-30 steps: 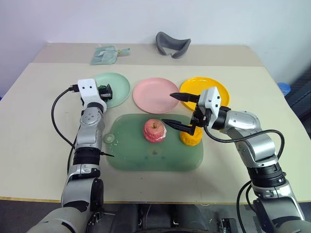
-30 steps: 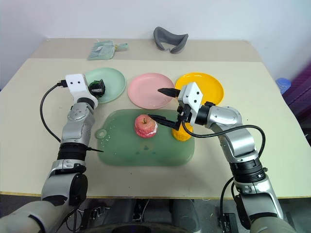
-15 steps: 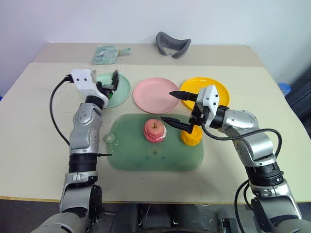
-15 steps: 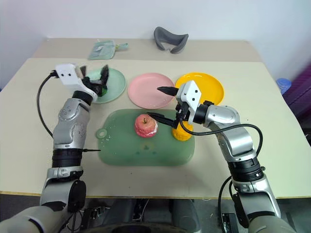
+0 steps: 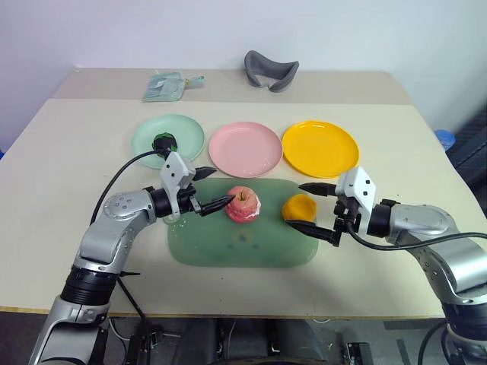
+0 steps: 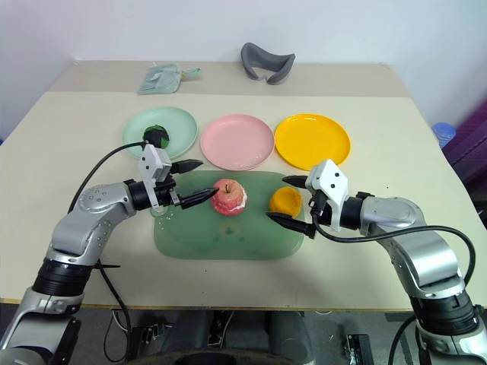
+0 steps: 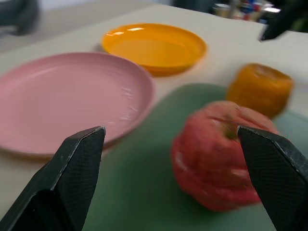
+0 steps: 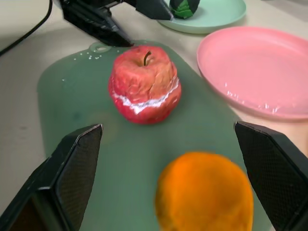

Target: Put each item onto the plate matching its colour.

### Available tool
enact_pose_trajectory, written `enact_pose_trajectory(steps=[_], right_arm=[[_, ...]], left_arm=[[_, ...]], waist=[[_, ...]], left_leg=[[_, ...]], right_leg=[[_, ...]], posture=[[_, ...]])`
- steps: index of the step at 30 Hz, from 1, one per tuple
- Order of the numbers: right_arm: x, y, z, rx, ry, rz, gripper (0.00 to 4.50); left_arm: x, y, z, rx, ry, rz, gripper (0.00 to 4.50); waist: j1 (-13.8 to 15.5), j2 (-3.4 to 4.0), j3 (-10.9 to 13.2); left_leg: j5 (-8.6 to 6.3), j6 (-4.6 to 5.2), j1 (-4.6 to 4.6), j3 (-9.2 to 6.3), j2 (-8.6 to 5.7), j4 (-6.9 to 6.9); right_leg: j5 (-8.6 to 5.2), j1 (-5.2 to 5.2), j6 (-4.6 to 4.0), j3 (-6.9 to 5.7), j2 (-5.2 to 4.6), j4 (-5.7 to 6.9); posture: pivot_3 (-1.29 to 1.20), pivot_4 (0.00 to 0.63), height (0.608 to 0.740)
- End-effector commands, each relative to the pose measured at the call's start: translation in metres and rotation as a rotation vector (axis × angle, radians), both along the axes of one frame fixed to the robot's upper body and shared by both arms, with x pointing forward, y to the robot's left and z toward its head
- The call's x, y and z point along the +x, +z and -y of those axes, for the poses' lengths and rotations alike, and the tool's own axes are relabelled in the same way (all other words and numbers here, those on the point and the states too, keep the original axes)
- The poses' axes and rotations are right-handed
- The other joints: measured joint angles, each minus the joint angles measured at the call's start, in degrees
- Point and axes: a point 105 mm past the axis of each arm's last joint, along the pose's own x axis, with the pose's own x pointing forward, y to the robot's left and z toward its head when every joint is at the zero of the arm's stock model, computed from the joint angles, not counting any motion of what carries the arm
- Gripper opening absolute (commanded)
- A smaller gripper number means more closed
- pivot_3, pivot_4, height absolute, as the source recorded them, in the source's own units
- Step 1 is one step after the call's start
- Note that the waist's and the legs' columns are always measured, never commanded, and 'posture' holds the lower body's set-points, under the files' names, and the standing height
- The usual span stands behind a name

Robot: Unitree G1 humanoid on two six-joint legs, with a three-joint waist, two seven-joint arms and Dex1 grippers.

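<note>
The dark green-black lump (image 5: pixel 163 142) rests on the mint green plate (image 5: pixel 185 128). The pink plate (image 5: pixel 245 149) and the yellow-orange plate (image 5: pixel 320 148) beside it are bare. On the dark green tray (image 5: pixel 228 247) sit the pink-red apple (image 5: pixel 243 204) and the orange fruit (image 5: pixel 300 207). My left gripper (image 5: pixel 223 185) is open just left of the apple (image 7: pixel 221 154), pointing at it, with nothing held. Coming in from the right, my right gripper (image 5: pixel 294 204) is open, its fingertips either side of the orange fruit (image 8: pixel 204 199), not visibly touching it.
A grey curved object (image 5: pixel 270 70) and a pale green cloth (image 5: pixel 169 84) lie at the table's far edge. A black cable (image 5: pixel 122 171) loops from my left arm over the table near the mint plate.
My left gripper left the dark lump on the mint green plate and swung down and right to the apple. My right gripper drew back right and lower, to the orange fruit.
</note>
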Motion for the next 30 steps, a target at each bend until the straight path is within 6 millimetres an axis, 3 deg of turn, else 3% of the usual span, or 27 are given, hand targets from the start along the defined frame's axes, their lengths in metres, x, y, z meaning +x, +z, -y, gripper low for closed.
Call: enact_pose_trajectory(steps=[1, 5, 11, 14, 16, 19, 26, 30], right_arm=[[-0.006, 0.013, 0.0, 0.004, -0.004, 0.046, 4.5], [-0.011, 0.009, 0.001, -0.005, -0.007, 0.022, 4.5], [-0.016, 0.007, 0.003, -0.009, -0.027, 0.002, 4.5], [-0.017, 0.006, 0.005, -0.012, -0.04, 0.002, 4.5], [-0.017, 0.006, 0.005, -0.011, -0.047, 0.004, 4.5], [-0.017, 0.007, 0.004, -0.009, -0.053, 0.009, 4.5], [-0.017, 0.008, 0.002, -0.005, -0.062, 0.024, 4.5], [-0.012, 0.01, -0.001, -0.004, -0.061, 0.042, 4.5]], left_arm=[[-0.01, 0.006, 0.003, 0.009, -0.102, 0.013, 4.48], [-0.011, -0.002, 0.004, 0.067, -0.144, 0.014, 4.48], [0.004, -0.01, 0.015, 0.113, -0.146, 0.044, 4.48], [0.01, -0.009, 0.022, 0.108, -0.147, 0.06, 3.72], [0.011, -0.009, 0.026, 0.109, -0.151, 0.066, 2.78], [0.014, -0.006, 0.028, 0.097, -0.141, 0.074, 2.78], [0.039, 0.031, 0.028, -0.095, 0.019, 0.104, 2.78], [0.072, 0.051, 0.023, -0.145, 0.195, 0.156, 2.78]], waist=[[-0.03, 0.0, 0.0], [0.01, 0.0, 0.0], [0.48, 0.0, 0.0], [0.72, -0.01, 0.0], [0.78, -0.01, 0.0], [0.92, -0.01, 0.0], [1.34, -0.03, 0.01], [1.3, -0.03, 0.01]], left_leg=[[0.0, 0.0, 0.0, 0.0, 0.0, 0.0], [-0.01, 0.01, 0.0, 0.0, 0.01, 0.0], [-0.08, 0.14, -0.02, 0.0, -0.02, 0.03], [-0.09, 0.17, -0.01, 0.0, -0.02, 0.04], [-0.09, 0.17, -0.01, 0.01, -0.01, 0.04], [-0.07, 0.14, -0.01, 0.02, -0.01, 0.04], [-0.08, 0.16, -0.05, -0.01, -0.02, 0.13], [-0.08, 0.15, -0.04, -0.01, -0.02, 0.14]], right_leg=[[0.0, -0.01, 0.0, 0.0, 0.01, 0.0], [0.0, -0.01, 0.0, 0.0, 0.02, 0.0], [0.0, 0.02, 0.01, 0.0, 0.02, -0.02], [0.0, 0.01, 0.01, 0.0, 0.04, -0.01], [0.0, 0.0, 0.01, 0.0, 0.06, -0.02], [0.0, 0.0, 0.01, 0.02, 0.06, -0.01], [0.01, 0.01, 0.02, 0.02, 0.05, 0.01], [0.01, 0.01, 0.02, 0.01, 0.08, 0.02]], posture=[[0.0, 0.15, 0.74], [0.0, 0.15, 0.74], [0.0, 0.15, 0.74], [0.0, 0.15, 0.74], [0.0, 0.15, 0.74], [0.0, 0.15, 0.74], [0.0, 0.15, 0.74], [0.0, 0.15, 0.74]])
